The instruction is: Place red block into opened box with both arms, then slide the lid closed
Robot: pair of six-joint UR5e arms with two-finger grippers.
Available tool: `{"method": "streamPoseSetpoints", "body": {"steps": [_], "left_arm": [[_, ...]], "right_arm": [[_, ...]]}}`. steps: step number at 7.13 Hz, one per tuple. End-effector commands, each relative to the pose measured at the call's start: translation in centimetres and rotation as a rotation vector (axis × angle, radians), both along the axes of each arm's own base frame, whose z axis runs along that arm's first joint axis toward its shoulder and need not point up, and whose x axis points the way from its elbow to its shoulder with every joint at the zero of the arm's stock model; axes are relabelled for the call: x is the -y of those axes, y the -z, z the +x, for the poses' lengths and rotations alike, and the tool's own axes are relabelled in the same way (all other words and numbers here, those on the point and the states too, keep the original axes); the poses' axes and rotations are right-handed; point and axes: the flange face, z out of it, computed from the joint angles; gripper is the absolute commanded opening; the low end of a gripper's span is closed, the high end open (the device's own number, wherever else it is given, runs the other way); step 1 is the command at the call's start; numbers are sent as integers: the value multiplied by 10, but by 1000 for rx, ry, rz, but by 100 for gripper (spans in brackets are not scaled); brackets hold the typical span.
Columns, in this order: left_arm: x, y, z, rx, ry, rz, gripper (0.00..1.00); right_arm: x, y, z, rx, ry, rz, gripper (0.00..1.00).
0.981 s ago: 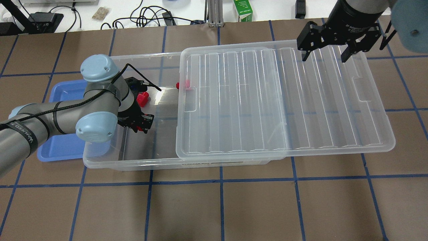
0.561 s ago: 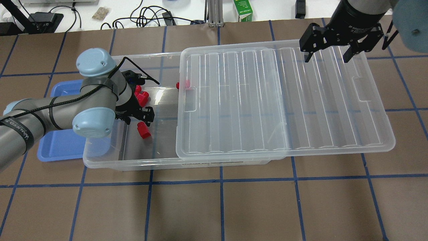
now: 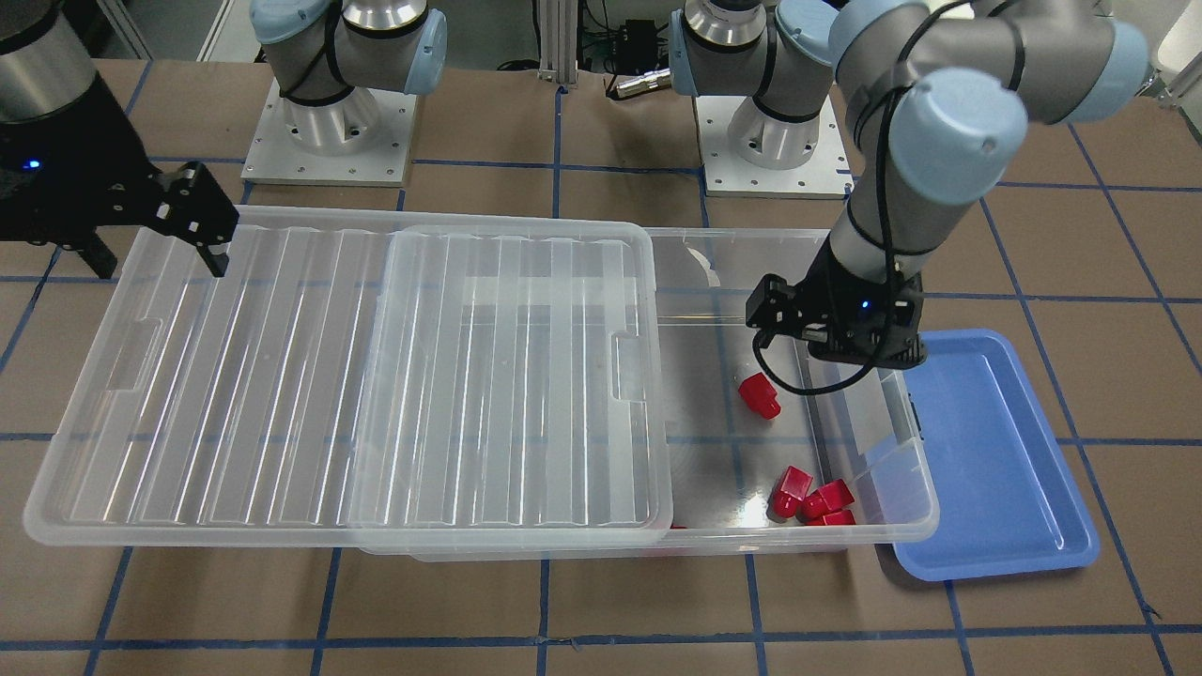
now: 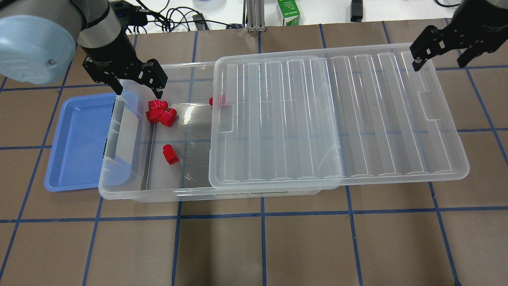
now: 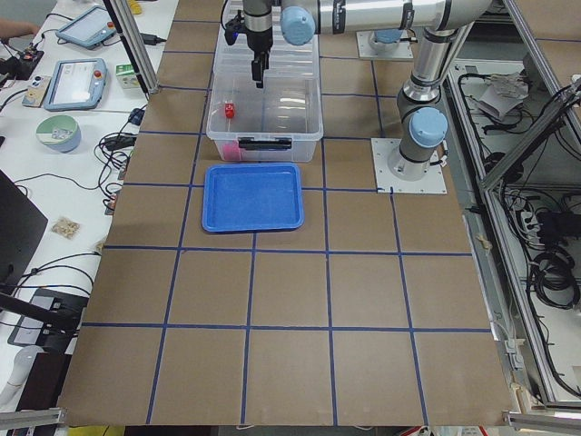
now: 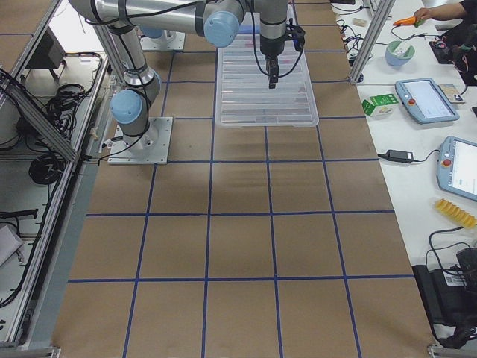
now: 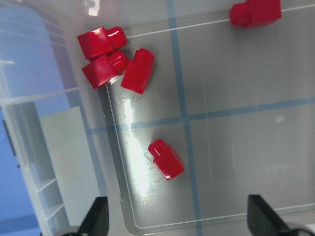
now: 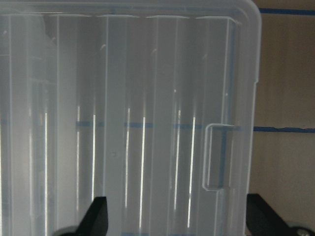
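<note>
The clear box [image 4: 131, 194] lies open at its left end. Its ribbed lid [image 4: 337, 119] is slid to the right and hangs over the box's right end. Several red blocks lie on the box floor. One lies alone [image 4: 170, 154] [image 7: 166, 159], a cluster [image 4: 160, 113] [image 3: 812, 498] sits by the far left corner, and one [image 4: 216, 100] is at the lid's edge. My left gripper [image 4: 138, 90] [image 7: 177, 221] hangs open and empty above the cluster. Over the lid's far right corner my right gripper [image 4: 439, 63] [image 8: 177, 216] is open, clear of the lid.
A shallow blue tray [image 4: 79, 139] lies against the box's left end and partly under it. Cables and a green carton [image 4: 288, 12] sit beyond the table's far edge. The lid's handle recess [image 8: 219, 157] shows just ahead of the right fingers.
The left gripper let go of a red block, which now lies alone on the box floor. It then rose and moved toward the far left corner. The right gripper drifted right.
</note>
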Motion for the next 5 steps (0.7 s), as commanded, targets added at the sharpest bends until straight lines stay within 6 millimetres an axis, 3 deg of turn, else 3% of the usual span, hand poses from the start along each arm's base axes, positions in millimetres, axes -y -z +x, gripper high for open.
{"method": "streamPoseSetpoints", "body": {"steps": [1,2,5], "left_arm": [[-27,-31,-13,4,39,-24,100],[-36,-23,-6,26,33,-10,100],[-38,-23,1,5,-2,-26,100]], "right_arm": [[-9,30,-86,-42,29,71,100],[-14,47,-110,-52,20,76,100],[-18,104,-128,-123,-22,117,100]]}}
